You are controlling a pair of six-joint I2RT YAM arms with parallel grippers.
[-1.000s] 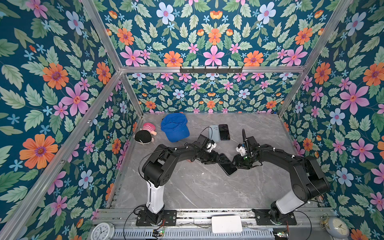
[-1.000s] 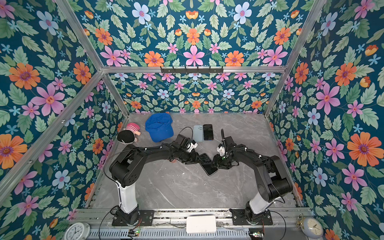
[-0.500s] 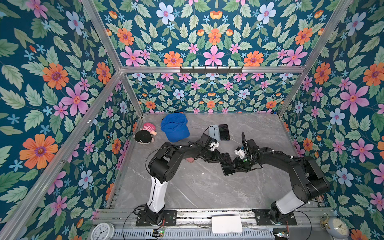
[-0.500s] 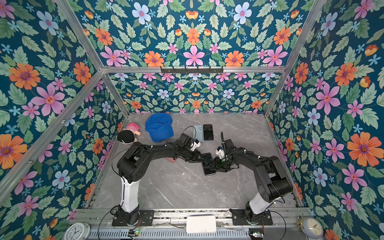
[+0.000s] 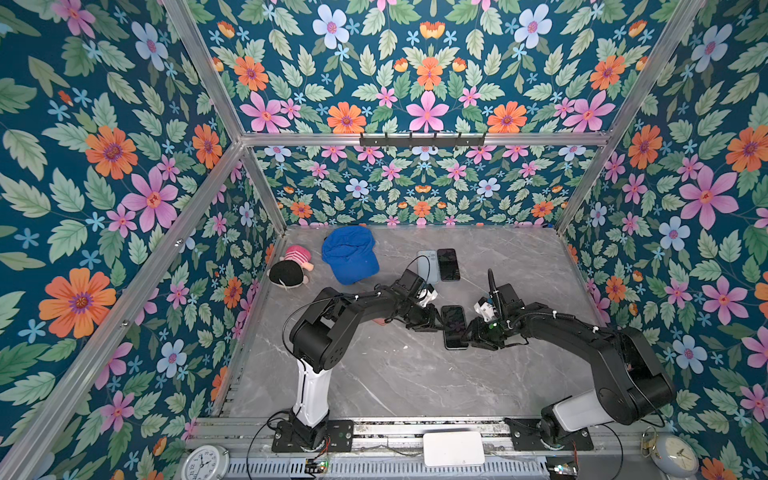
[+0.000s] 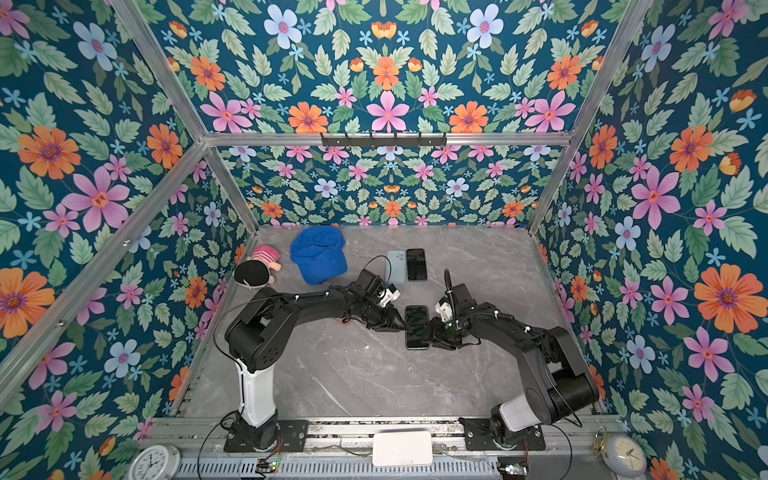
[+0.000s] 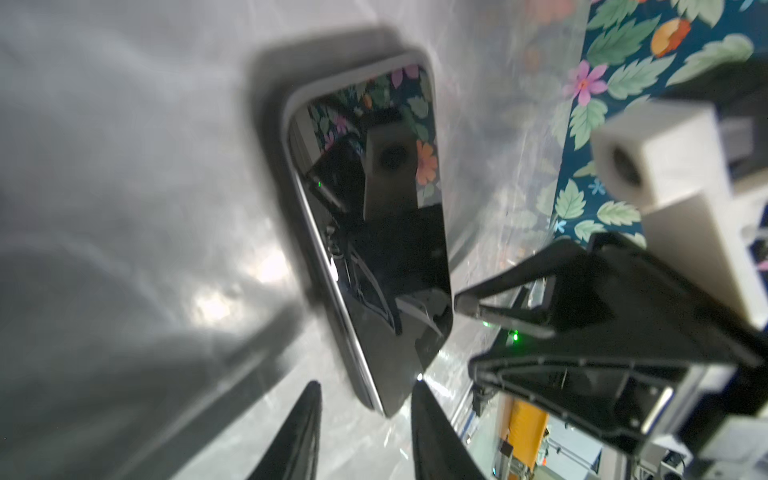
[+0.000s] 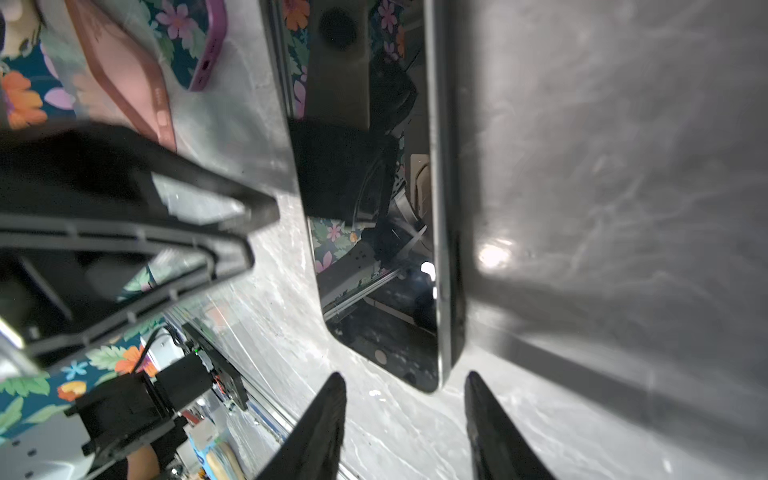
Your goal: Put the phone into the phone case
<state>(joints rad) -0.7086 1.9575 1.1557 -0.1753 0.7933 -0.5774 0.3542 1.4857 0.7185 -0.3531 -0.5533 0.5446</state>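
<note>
Phone [image 5: 454,327] lies flat, screen up, on the grey table [image 5: 395,382]; the left gripper [image 5: 436,325] and the right gripper [image 5: 468,336] flank its long edges, both with jaws parted, clamping nothing.

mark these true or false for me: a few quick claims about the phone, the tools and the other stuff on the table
1. The phone lies between the left tool and the right tool. True.
2. The cap is red. False: the cap is blue.
3. A doll lies beside the cap. True.
4. The phone already sits in a case. False: it is bare, and the pink case lies apart from it on the table, as the right wrist view shows.
5. Both tools are clamped shut. False: in each wrist view the jaws stand apart, with a corner of the phone between them.
</note>
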